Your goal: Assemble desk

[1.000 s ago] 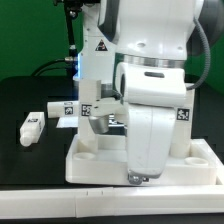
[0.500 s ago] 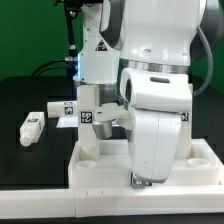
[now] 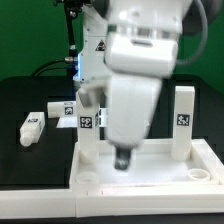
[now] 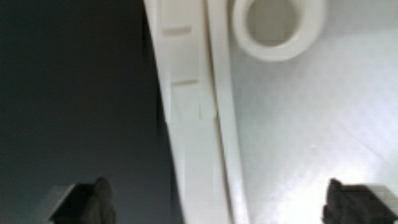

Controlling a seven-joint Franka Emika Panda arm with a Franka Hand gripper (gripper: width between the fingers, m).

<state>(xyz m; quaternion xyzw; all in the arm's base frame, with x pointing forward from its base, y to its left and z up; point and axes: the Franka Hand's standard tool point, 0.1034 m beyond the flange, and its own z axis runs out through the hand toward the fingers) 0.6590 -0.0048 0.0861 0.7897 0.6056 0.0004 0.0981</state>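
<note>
The tool (image 3: 122, 160) points straight down from the arm (image 3: 140, 60) and is over the top (image 3: 150, 182), which lies flat on the black surface (image 3: 30, 165) directly below the tool. In the wrist view the two dark fingertips (image 4: 80, 203) stand wide apart at opposite edges of the picture, and nothing is held between them; the tool (image 4: 222, 200) is still opening and carries no part. The same view shows the raised rim (image 4: 192, 120) of the top running between the fingertips, with the bare surface on one side of it and the white floor of the top on the other. One round corner hole (image 4: 276, 25) lies beyond the tool on the floor side. Whether the fingertips touch the top cannot be determined. In the exterior view, one leg (image 3: 88, 140) stands upright in the top just beside the tool on the exterior view's left, with a square tag facing the camera. A second leg (image 3: 183, 120) stands upright in the top farther from the tool on the exterior view's right, also tagged. A third leg (image 3: 32, 125) lies loose on the surface, well apart from the tool on the exterior view's left and outside the top. Behind it is a white tagged piece (image 3: 60, 108), partly hidden by the arm; its identity cannot be determined. The arm is motion-blurred in the exterior view.
</note>
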